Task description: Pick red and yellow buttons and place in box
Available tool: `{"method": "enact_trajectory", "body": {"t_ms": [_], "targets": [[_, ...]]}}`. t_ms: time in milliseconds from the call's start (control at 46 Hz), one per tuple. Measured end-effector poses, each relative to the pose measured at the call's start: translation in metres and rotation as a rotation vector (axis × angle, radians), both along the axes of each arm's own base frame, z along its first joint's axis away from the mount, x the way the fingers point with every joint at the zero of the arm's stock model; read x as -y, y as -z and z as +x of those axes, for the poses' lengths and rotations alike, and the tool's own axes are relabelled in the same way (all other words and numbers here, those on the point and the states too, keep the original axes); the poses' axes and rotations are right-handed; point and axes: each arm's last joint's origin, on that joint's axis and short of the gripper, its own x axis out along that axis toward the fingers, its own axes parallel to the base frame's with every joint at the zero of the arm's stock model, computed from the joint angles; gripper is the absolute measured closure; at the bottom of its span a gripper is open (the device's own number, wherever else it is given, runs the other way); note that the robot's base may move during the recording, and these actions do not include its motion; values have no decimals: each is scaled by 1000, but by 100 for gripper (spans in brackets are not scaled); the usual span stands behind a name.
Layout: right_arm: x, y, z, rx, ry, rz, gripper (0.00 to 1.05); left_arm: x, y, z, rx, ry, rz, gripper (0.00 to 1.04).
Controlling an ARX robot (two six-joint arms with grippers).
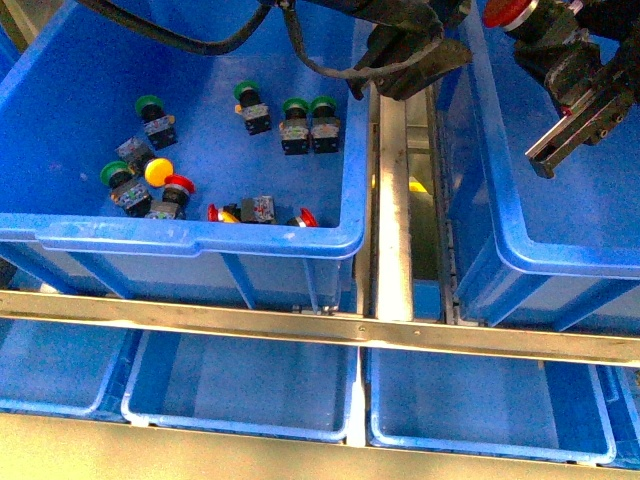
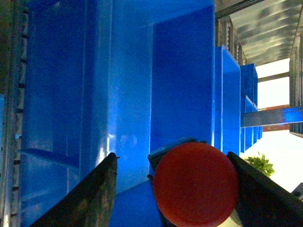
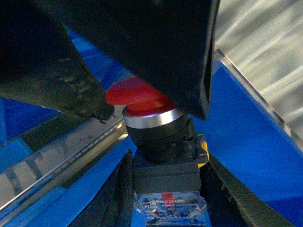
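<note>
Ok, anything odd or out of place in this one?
One red button sits between both tools at once. The right tool grips its body, and the left tool has a finger either side of its cap. It looks like a handover, not damage.
</note>
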Motion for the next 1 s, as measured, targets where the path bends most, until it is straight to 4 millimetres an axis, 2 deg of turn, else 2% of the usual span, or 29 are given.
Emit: {"method": "enact_trajectory", "body": {"t_ms": [152, 348, 479, 544, 674, 783, 1001], "targets": [[6, 0, -4, -11, 2, -3, 72, -13, 8, -1, 11, -30, 42, 7], [7, 1, -9, -24, -45, -17, 72, -38, 9, -12, 29, -66, 98, 8], [8, 0, -13, -28, -77, -34, 72, -62, 6, -22, 78, -105, 140, 8], [13, 0, -12, -33, -22, -39, 72, -71, 4, -24, 91, -136, 160, 8], [36, -5, -10, -26, 107, -43, 72, -107, 7, -19, 88, -234, 197, 8], [42, -10, -11, -16, 134, -41, 72, -127, 12, -14, 73, -288, 216, 8], [31, -12, -12, -14, 94, -39, 72, -119, 13, -18, 91, -258, 238, 8]]}}
